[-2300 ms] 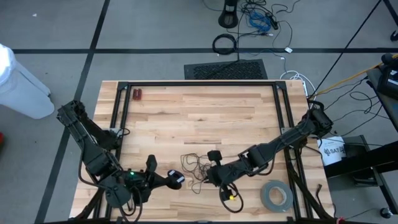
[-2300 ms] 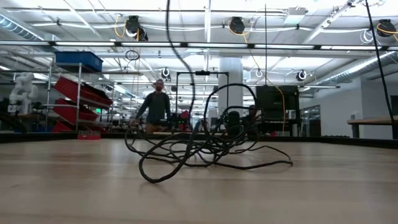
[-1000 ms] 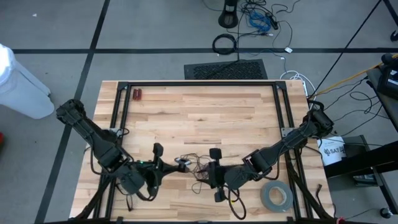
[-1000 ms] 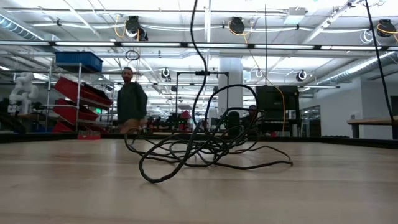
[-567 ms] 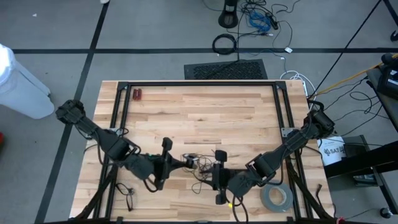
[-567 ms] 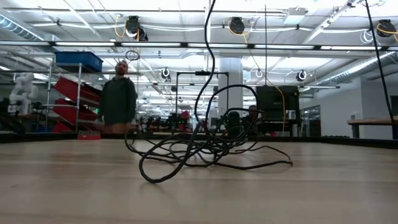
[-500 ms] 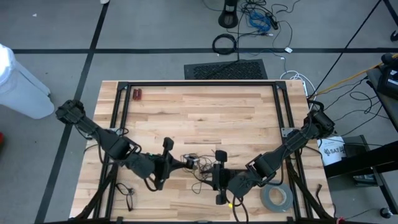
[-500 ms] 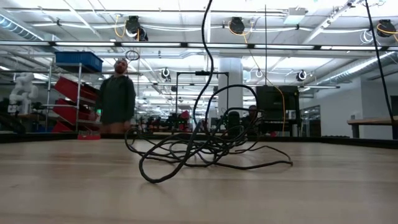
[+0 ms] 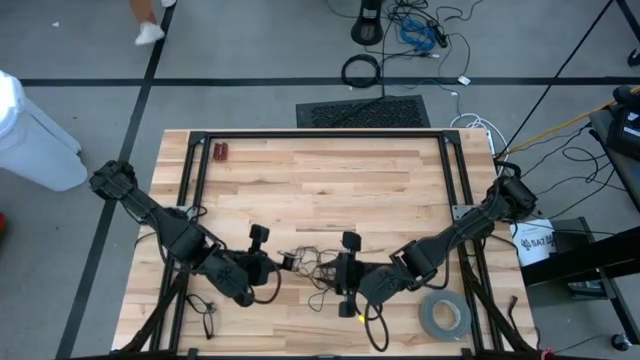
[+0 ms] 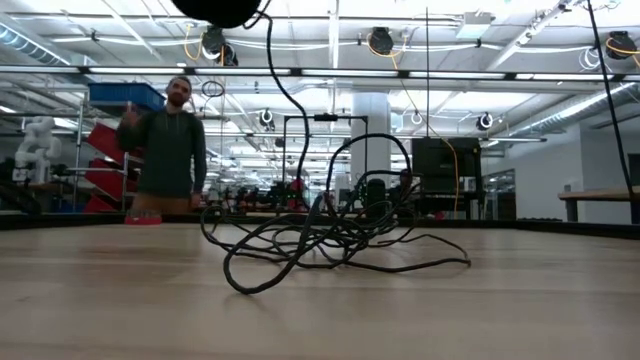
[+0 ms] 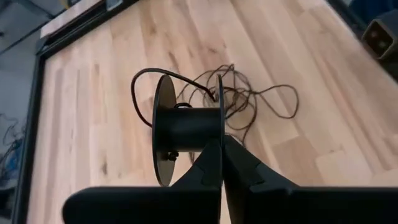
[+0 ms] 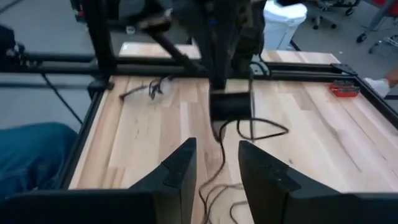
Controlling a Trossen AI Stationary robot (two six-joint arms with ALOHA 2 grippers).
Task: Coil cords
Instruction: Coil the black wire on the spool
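The thin black cord (image 9: 316, 266) lies as a loose tangle (image 10: 320, 236) on the wooden table, a little nearer than its middle. One strand (image 10: 276, 70) rises from it to a black spool (image 11: 186, 127), on which my left gripper (image 9: 285, 263) is shut above the tangle's left side. My right gripper (image 12: 217, 168) hovers at the tangle's right, open, its fingers pointing at the spool (image 12: 230, 104). A strand (image 12: 222, 146) hangs from the spool and runs between those fingers; whether they touch it I cannot tell. My left gripper pinches the rim of one of the spool's thin flanges (image 11: 219, 135) between its two shut fingers (image 11: 214, 165). The fingers slant down from the table's left. The spool is lifted clear, its hub lying level, with cord trailing from it slack to the tangle.
A grey tape roll (image 9: 444, 315) lies at the near right corner and a small red object (image 9: 221, 152) at the far left. A small black wiry item (image 9: 205, 309) lies near the left front. Black frame rails (image 9: 196, 170) line the table's sides. A person (image 10: 165, 150) stands beyond the table.
My left gripper has drawn the spool a little back toward the table's left and tipped downward. The strand rising from the tangle has swung with it, and the spool's dark underside now shows at the top of the low view. The tangle on the table has stayed put.
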